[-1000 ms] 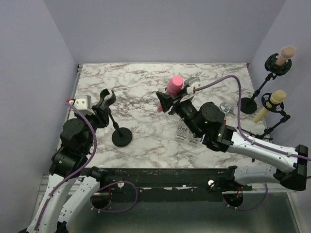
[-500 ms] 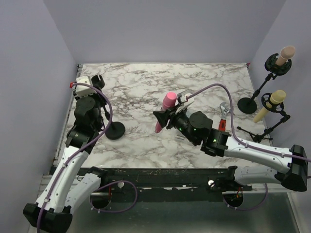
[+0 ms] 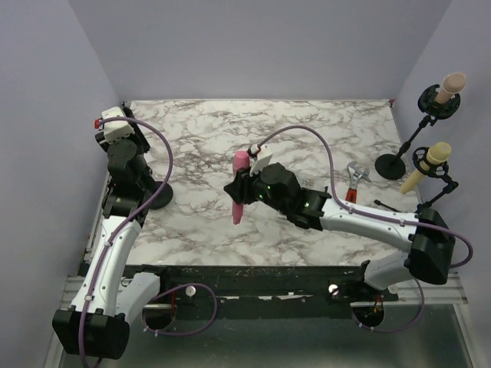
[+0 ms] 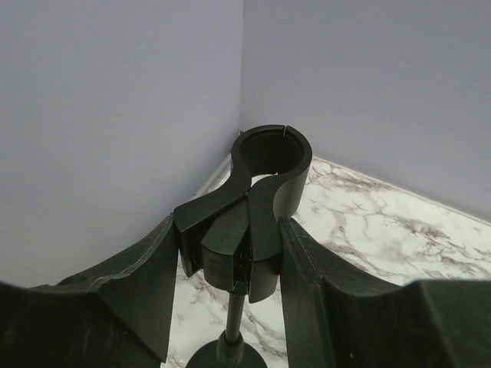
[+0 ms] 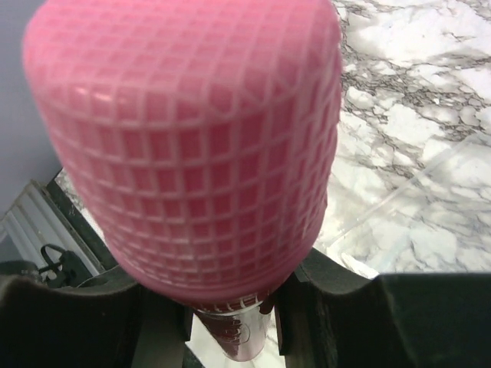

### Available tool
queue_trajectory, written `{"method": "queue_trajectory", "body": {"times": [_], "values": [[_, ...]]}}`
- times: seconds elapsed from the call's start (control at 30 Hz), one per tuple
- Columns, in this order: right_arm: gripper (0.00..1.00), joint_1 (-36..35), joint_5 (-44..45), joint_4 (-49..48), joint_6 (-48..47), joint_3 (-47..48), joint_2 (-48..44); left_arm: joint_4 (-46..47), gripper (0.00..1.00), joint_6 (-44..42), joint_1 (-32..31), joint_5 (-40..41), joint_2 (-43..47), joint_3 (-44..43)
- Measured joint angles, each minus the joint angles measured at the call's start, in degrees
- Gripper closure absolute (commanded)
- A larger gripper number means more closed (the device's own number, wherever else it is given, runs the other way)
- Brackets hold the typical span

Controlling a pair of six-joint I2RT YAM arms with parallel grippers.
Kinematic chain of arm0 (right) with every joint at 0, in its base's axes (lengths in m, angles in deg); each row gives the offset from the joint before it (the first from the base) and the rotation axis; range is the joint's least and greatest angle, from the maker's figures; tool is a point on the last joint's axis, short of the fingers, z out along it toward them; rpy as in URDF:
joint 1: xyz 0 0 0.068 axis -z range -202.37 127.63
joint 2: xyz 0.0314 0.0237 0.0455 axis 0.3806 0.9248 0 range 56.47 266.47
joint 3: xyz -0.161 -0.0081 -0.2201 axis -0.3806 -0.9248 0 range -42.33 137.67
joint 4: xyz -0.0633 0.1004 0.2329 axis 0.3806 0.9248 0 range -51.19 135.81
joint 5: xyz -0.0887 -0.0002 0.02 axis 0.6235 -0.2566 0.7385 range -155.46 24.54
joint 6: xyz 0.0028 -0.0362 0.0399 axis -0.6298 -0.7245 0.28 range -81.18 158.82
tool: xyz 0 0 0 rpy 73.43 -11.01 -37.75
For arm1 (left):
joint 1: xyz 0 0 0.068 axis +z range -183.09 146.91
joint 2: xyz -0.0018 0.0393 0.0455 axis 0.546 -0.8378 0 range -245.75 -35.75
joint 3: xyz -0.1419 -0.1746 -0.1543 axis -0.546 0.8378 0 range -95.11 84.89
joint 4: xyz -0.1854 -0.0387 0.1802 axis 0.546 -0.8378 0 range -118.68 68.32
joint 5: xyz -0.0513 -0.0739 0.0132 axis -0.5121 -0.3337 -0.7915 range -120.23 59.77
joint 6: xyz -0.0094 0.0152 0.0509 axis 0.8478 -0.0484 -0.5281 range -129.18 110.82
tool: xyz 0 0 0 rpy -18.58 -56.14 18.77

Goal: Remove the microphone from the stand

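The pink microphone [image 3: 239,178] is out of its holder and hangs tilted, head up, over the middle of the marble table [image 3: 199,123]. My right gripper [image 3: 245,188] is shut on its body. In the right wrist view the mesh head [image 5: 192,138] fills the frame above the right gripper [image 5: 230,307]. The black stand [image 3: 163,192] is at the table's left edge. Its clip [image 4: 265,176] is open at the top, with nothing in it. My left gripper [image 4: 228,230] is shut on the clip, one finger on each side; in the top view the left gripper [image 3: 136,144] is near the left wall.
Two more stands at the right hold a beige microphone [image 3: 451,83] and a yellow microphone [image 3: 430,161]. A wrench with a red handle [image 3: 353,181] lies by the right arm. A clear plastic piece [image 5: 399,207] lies on the table under the microphone. Walls close off the left and back.
My left arm has swung the stand to the left edge of the table. My right arm has carried the microphone left and toward the front, tipping it more upright.
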Motion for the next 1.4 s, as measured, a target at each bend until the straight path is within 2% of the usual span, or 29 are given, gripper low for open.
{"method": "queue_trajectory", "body": {"times": [0.2, 0.43, 0.63, 0.8, 0.9, 1.03, 1.1, 1.27, 1.4], "values": [[0.99, 8.9, -7.4, 4.7, 0.4, 14.8, 13.2, 4.7, 1.0, -2.9, 0.2, 0.1, 1.5, 1.1], [0.99, 18.9, -5.5, 14.3, -3.9, 35.5, 29.3, 10.4, 1.0, -2.2, 0.2, 0.5, 4.5, 8.9], [0.99, 25.5, -2.4, 23.4, -7.4, 54.0, 44.8, 12.3, 0.96, -1.1, 0.2, 1.5, 3.3, 9.6], [0.99, 29.1, -1.2, 29.7, -9.6, 65.2, 55.1, 12.5, 0.79, 0.0, 0.2, 2.7, 3.1, 9.6], [0.99, 30.2, -1.0, 32.2, -10.5, 68.7, 58.9, 12.5, 0.58, 0.5, 0.2, 3.1, 3.1, 9.5], [0.87, 30.7, -1.1, 33.3, -11.1, 71.1, 61.5, 12.0, 0.22, 0.9, 0.2, 3.1, 3.1, 9.4], [0.85, 30.8, -1.1, 33.6, -11.4, 72.3, 62.3, 12.2, 0.12, 2.0, 0.2, 3.1, 3.2, 9.3], [0.79, 31.2, -1.1, 33.0, -11.5, 75.3, 65.1, 11.4, 0.04, 2.0, 0.2, 0.7, 4.1, 7.3], [0.76, 31.7, -1.3, 31.8, -11.3, 76.1, 67.9, 10.3, 0.02, 1.9, 0.4, -2.9, 7.2, 4.9]]}}
